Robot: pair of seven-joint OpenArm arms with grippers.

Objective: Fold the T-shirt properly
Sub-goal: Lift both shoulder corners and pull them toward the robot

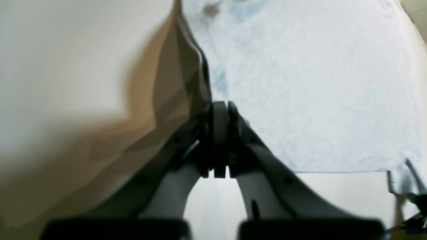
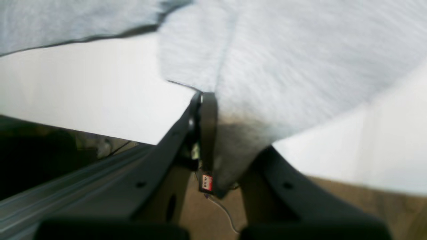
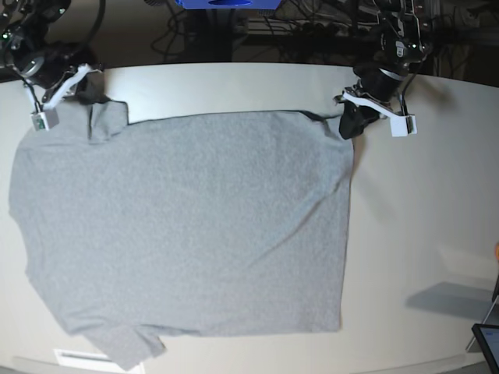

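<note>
I've got the T-shirt (image 3: 187, 226) spread nearly flat on the tabletop (image 3: 421, 195), plain grey side up, no lettering visible from the base view. It covers most of the tabletop's left and middle; the right part of the tabletop is bare apart from a shadow near the front right corner.

Left claw (image 3: 352, 123) sits at the shirt's far corner on the base view's right. Its jaws are pinched together on the shirt's edge; in the left wrist view the left claw (image 1: 219, 110) has the cloth edge running right into the closed tips, with the fabric lifted a little and casting a brown shadow on the tabletop beside it.

Right claw (image 3: 87, 87) is at the shirt's far corner on the base view's left, near the tabletop's back edge. Also clamped tight on cloth: in the right wrist view the right claw (image 2: 208, 100) has a bunch of grey fabric gathered between the fingers, hanging down past the tips. Shirt corner there is puckered up around the grip.

Far hem between the two claws runs fairly straight, parallel to the tabletop's back edge. A sleeve (image 3: 125, 347) pokes out at the shirt's near left corner, close to the tabletop's front edge. Both wrist views are blurred.
</note>
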